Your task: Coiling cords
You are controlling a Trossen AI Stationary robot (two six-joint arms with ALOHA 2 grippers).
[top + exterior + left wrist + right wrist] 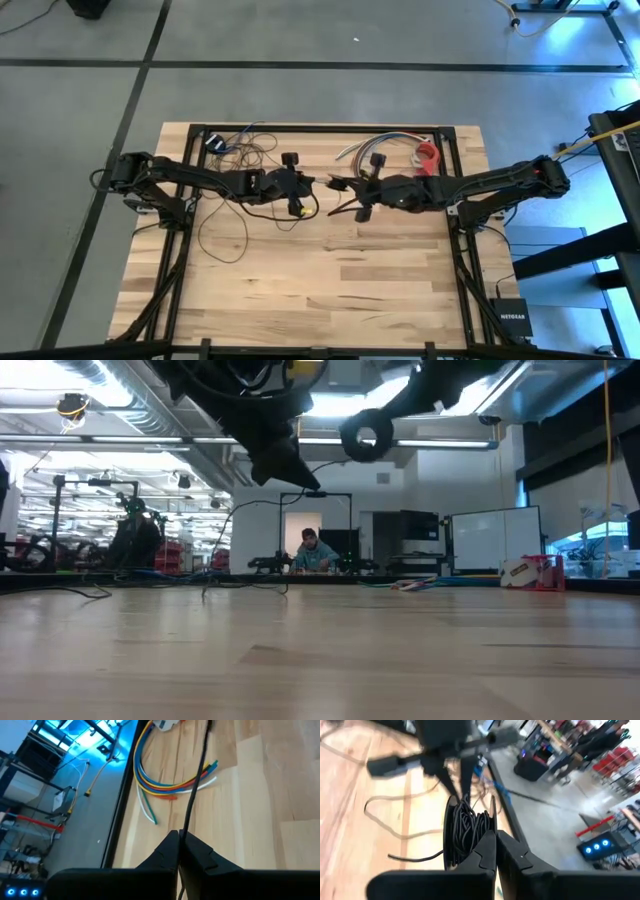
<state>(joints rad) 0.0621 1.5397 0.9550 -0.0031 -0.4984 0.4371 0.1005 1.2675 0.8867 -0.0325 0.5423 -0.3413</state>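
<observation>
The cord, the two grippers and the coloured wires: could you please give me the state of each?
Cord: partly coiled, loose loops on the table, one strand pinched by the left gripper.
Left gripper: shut on the cord.
Right gripper: shut on the rim of the cord's spool.
Coloured wires: loose, lying curved on the table.

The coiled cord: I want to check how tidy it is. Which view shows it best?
The right wrist view: the coil fills the middle, strands visible beyond the shut right gripper. The high view shows only loose cord, the left wrist one strand, the low a thin line.
</observation>
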